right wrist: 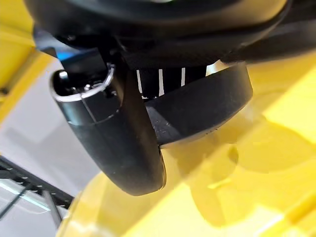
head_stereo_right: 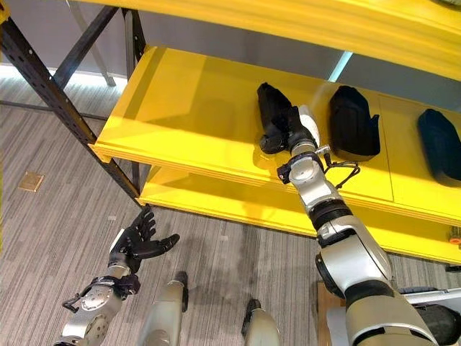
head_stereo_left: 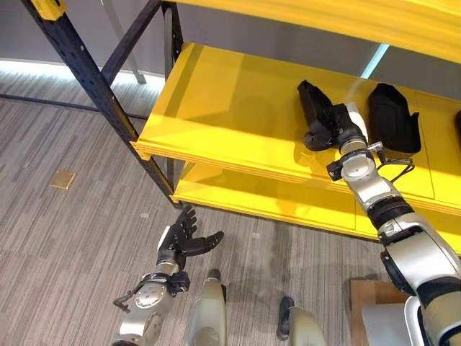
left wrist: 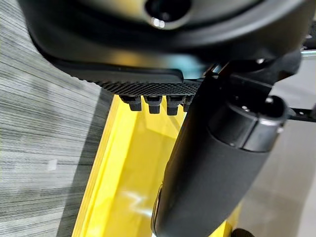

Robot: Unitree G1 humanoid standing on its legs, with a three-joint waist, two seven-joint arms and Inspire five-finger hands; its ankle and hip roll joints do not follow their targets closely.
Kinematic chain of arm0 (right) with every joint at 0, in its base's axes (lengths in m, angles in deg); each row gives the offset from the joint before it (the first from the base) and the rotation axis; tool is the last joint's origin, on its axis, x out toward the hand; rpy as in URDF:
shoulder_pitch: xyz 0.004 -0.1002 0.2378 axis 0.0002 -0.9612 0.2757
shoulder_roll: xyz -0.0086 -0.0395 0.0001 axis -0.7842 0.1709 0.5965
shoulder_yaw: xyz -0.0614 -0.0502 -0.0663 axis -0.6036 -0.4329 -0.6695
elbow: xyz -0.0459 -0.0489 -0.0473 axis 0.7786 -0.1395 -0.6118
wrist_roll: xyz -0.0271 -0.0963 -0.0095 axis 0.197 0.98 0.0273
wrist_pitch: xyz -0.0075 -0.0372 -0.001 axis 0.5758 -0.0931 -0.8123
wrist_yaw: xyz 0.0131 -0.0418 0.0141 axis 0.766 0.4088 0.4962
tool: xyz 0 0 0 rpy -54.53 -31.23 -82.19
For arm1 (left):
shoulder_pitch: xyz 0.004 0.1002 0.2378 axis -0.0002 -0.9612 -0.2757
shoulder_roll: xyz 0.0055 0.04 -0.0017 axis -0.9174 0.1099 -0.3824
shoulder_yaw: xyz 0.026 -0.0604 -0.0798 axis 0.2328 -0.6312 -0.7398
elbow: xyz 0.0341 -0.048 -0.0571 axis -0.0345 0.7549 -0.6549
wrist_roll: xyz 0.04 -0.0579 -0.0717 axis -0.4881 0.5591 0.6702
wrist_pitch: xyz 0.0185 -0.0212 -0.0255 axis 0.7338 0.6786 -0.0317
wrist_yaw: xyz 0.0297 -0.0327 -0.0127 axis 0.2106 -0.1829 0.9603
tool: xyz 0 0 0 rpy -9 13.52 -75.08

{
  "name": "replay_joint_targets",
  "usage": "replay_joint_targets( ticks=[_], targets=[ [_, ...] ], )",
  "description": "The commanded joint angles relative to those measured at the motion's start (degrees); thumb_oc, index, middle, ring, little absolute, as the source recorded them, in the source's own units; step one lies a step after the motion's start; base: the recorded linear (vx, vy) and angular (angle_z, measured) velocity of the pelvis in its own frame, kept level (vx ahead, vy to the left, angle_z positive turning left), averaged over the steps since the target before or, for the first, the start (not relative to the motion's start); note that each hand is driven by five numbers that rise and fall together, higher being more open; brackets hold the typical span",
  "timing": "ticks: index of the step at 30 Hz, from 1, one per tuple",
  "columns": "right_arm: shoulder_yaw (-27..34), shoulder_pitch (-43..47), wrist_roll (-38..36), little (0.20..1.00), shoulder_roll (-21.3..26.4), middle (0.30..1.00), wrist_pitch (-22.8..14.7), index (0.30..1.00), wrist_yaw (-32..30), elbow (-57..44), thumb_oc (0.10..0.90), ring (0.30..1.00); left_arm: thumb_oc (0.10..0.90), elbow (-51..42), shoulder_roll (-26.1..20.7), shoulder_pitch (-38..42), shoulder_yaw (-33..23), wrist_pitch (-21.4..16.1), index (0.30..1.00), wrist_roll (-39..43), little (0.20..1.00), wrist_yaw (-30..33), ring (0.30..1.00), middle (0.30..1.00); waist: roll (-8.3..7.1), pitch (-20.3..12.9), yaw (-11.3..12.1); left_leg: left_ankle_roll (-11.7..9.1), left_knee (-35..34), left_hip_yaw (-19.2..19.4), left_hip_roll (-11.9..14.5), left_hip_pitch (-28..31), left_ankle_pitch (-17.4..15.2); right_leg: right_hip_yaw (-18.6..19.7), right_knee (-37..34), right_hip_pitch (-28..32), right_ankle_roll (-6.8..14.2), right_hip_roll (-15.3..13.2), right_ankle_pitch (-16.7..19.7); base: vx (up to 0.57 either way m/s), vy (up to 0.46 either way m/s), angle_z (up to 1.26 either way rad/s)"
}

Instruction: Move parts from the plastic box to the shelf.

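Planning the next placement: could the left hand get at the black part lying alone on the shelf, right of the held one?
Probably not: the left hand hangs low over the floor, and the right hand, holding another part, sits between it and that black part.

Yellow shelf [head_stereo_left: 230, 115], black parts [head_stereo_left: 392, 119], grey striped floor [head_stereo_left: 65, 238].

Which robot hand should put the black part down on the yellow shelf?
The right hand: it already grips the black part over the yellow shelf. The left hand hangs open and empty, low over the floor.
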Motion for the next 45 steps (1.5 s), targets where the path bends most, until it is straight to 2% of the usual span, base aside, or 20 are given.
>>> replay_joint_targets(
  ticks=[1, 14, 21, 30, 41, 42, 43, 44, 45],
  targets=[
    [1.9, 10.6, -2.3, 0.300, 1.8, 0.300, -4.1, 0.300, -3.4, 1.0, 0.400, 0.300, 0.900, -6.0, -4.0, 3.4, 1.8, -5.8, 1.000, 1.3, 1.000, -0.6, 1.000, 1.000, -0.87, -2.2, 1.1, -1.6, 2.8, -3.2, 3.3, -0.6, -1.5, -1.1, -1.5, 6.0, -0.8, -1.6, 0.1, -0.02, 0.025, 0.09],
    [1.3, 13.7, -3.4, 0.300, -0.5, 0.300, -3.2, 0.300, -2.6, 10.1, 0.400, 0.300, 0.900, -5.4, -4.8, 6.4, 4.7, -6.2, 1.000, 1.2, 1.000, -0.6, 1.000, 1.000, 0.54, -1.9, 2.7, -1.0, 3.6, -5.0, 1.3, -2.9, -1.3, -2.2, -1.8, 5.5, -0.7, -2.1, 0.9, -0.01, 0.014, 0.08],
    [1.3, 14.2, -3.1, 0.300, 1.0, 0.300, -3.1, 0.300, -2.6, 11.2, 0.400, 0.300, 0.900, -5.3, -5.0, 6.8, 5.3, -6.4, 1.000, 1.4, 1.000, -1.2, 1.000, 1.000, 0.96, -1.7, 3.3, -0.7, 3.5, -5.4, 0.7, -3.6, -1.2, -3.0, -2.7, 5.9, -0.5, -2.3, 1.1, 0.01, 0.001, 0.04],
    [0.6, 15.1, -1.0, 0.300, 5.6, 0.300, -2.7, 0.300, -2.8, 12.7, 0.400, 0.300, 0.900, -5.2, -4.9, 7.1, 6.0, -6.5, 1.000, 1.8, 1.000, -1.9, 1.000, 1.000, 1.60, -1.2, 4.4, -0.6, 4.0, -6.0, -0.2, -4.8, -1.3, -4.3, -2.7, 6.2, -0.4, -2.8, 0.5, 0.02, -0.002, 0.08],
    [-1.1, 16.4, 0.3, 0.300, 6.4, 0.300, -2.6, 0.300, -2.8, 13.2, 0.400, 0.300, 0.900, -5.7, -5.0, 7.1, 6.0, -6.8, 1.000, 2.4, 1.000, -1.5, 1.000, 1.000, 2.19, -0.6, 5.3, -0.4, 4.8, -6.7, -0.4, -5.5, -1.6, -4.7, -1.8, 5.5, -0.6, -2.7, -0.2, 0.00, 0.000, 0.01],
    [-1.2, 16.5, 0.4, 0.522, 6.6, 0.522, -2.6, 0.522, -2.8, 13.3, 0.559, 0.522, 0.900, -5.8, -5.0, 7.0, 5.8, -6.8, 1.000, 2.5, 1.000, -1.5, 1.000, 1.000, 2.17, -0.6, 5.2, -0.4, 4.7, -6.7, -0.4, -5.5, -1.6, -4.8, -1.9, 5.5, -0.5, -2.6, -0.1, 0.00, 0.000, 0.00],
    [-1.2, 16.5, 0.4, 0.596, 6.6, 0.596, -2.6, 0.596, -2.8, 13.3, 0.612, 0.596, 0.900, -5.8, -5.0, 7.0, 5.8, -6.8, 1.000, 2.5, 1.000, -1.5, 1.000, 1.000, 2.17, -0.6, 5.2, -0.4, 4.6, -6.7, -0.4, -5.5, -1.6, -4.8, -1.9, 5.5, -0.5, -2.6, -0.1, 0.00, 0.000, 0.00],
    [-1.2, 16.5, 0.4, 1.000, 6.3, 1.000, -2.5, 1.000, -2.7, 13.4, 0.900, 1.000, 0.900, -5.8, -5.1, 6.8, 5.6, -6.9, 1.000, 2.5, 1.000, -1.4, 1.000, 1.000, 2.12, -0.6, 5.2, -0.5, 4.3, -6.7, -0.4, -5.6, -1.4, -4.8, -2.0, 5.3, -0.6, -2.6, -0.1, 0.00, 0.000, 0.00],
    [-1.1, 16.4, 0.3, 1.000, 6.2, 1.000, -2.5, 1.000, -2.7, 13.4, 0.900, 1.000, 0.900, -5.6, -5.1, 6.8, 5.5, -6.8, 1.000, 2.5, 1.000, -1.3, 1.000, 1.000, 2.08, -0.6, 5.2, -0.6, 4.1, -6.6, -0.4, -5.5, -1.3, -4.8, -2.1, 5.4, -0.6, -2.6, -0.1, 0.00, 0.000, 0.00]
  ],
)
